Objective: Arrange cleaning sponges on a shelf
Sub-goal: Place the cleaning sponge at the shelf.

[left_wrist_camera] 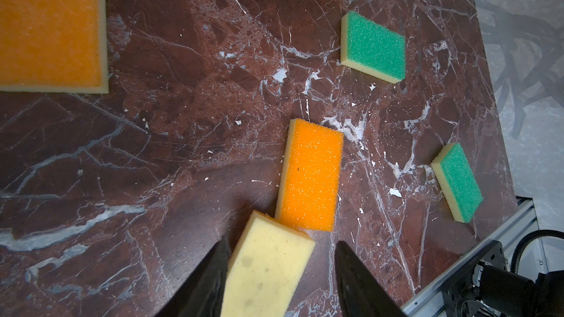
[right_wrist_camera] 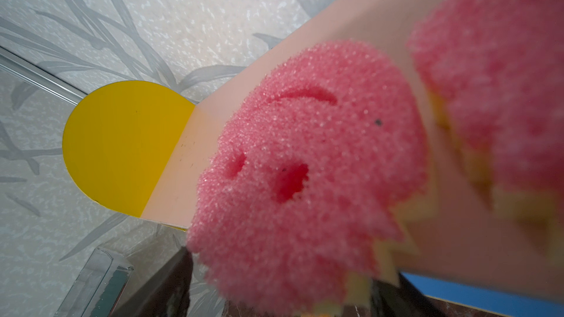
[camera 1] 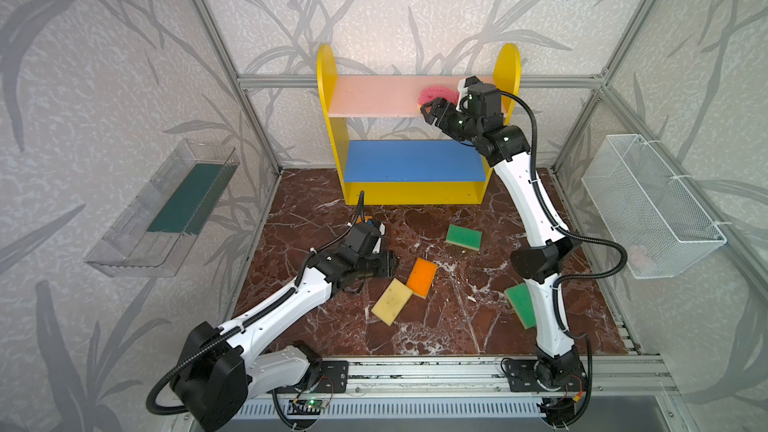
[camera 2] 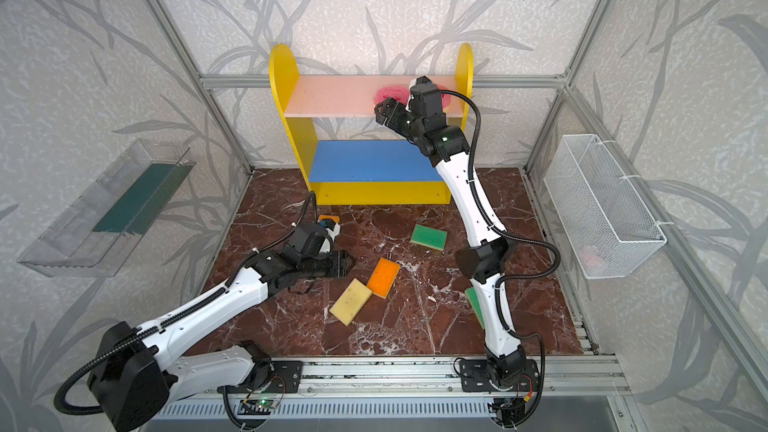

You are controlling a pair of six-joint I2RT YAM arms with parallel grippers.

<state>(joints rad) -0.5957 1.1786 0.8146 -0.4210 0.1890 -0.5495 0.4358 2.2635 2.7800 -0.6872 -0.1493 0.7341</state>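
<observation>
Left gripper [left_wrist_camera: 282,242], jaws apart, straddles the yellow-side-up rectangular foam sponge [left_wrist_camera: 265,272]. Right gripper [camera 1: 432,112], jaws wide, sits at the round pink sponge [camera 1: 434,92] on the yellow-sided shelf [camera 1: 326,76].

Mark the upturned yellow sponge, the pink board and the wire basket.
upturned yellow sponge [camera 1: 392,301], a top view, face centre
pink board [camera 1: 374,95], a top view, bare left part
wire basket [camera 1: 648,201], a top view, mesh wall

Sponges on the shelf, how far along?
Done: one pink sponge on the shelf's top board. In hand: the right gripper stands at a second pink sponge there, grip unclear. Left: the upturned sponge under the open left gripper, two orange sponges, two green sponges, all on the table.
</observation>
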